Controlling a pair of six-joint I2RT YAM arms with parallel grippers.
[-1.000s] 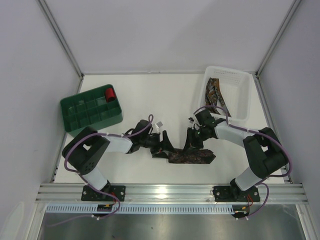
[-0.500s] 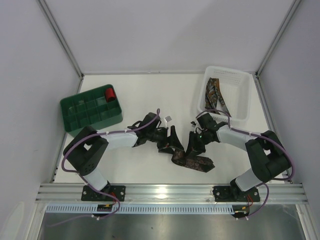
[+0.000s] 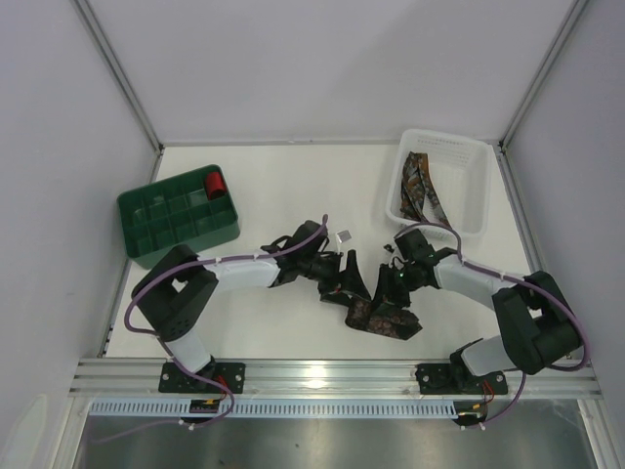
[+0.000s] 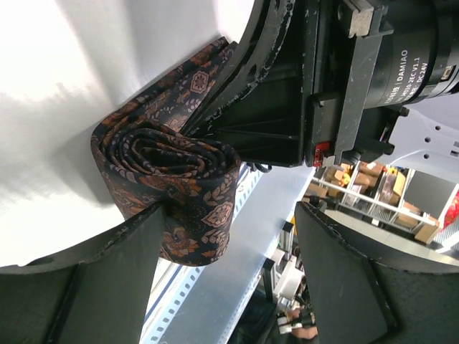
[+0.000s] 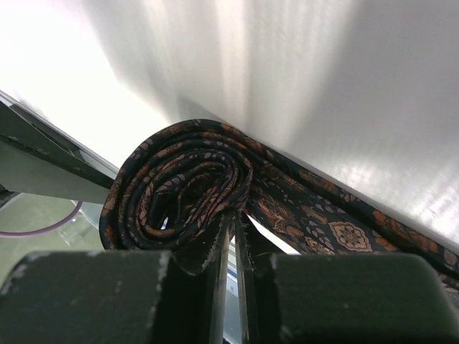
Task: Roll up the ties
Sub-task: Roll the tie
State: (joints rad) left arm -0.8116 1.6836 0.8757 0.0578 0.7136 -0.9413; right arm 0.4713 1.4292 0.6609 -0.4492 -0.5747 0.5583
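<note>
- Left arm is stretching low across the table (image 3: 283,181) from its base toward the middle. The forearm is lying nearly flat, and the left gripper (image 3: 348,281) is pointing sideways at the other arm.
- Right arm is folding back on itself with its elbow sticking out to the right. Its forearm is reaching in so the right gripper (image 3: 391,283) is facing the left one, the two almost nose to nose.
- The tie (image 3: 381,316) is lying on the table right at both grippers, on the near side. One end is curled into a loose roll and the rest is trailing flat off to the right as a short tail.
- Right gripper is pinching the roll. From its wrist camera, the fingers are sitting almost together with a bit of the roll's fabric caught in the slit between them.
- Left gripper is standing wide apart and not clamping anything. The roll is sitting between its fingers, leaning on one finger (image 4: 93,287), while the other is hanging well clear.
- The spare ties (image 3: 422,186) are lying in a white basket (image 3: 467,186) at the far right, well apart from the action.
- A green tray (image 3: 186,241) with compartments is sitting far left, with a small red roll (image 3: 215,182) in a back corner cell.
- From above, the gripper bodies are covering part of the roll, so only some of it is showing beside the flat tail. I can't count the turns, and the wrist views are cutting the tail off.
</note>
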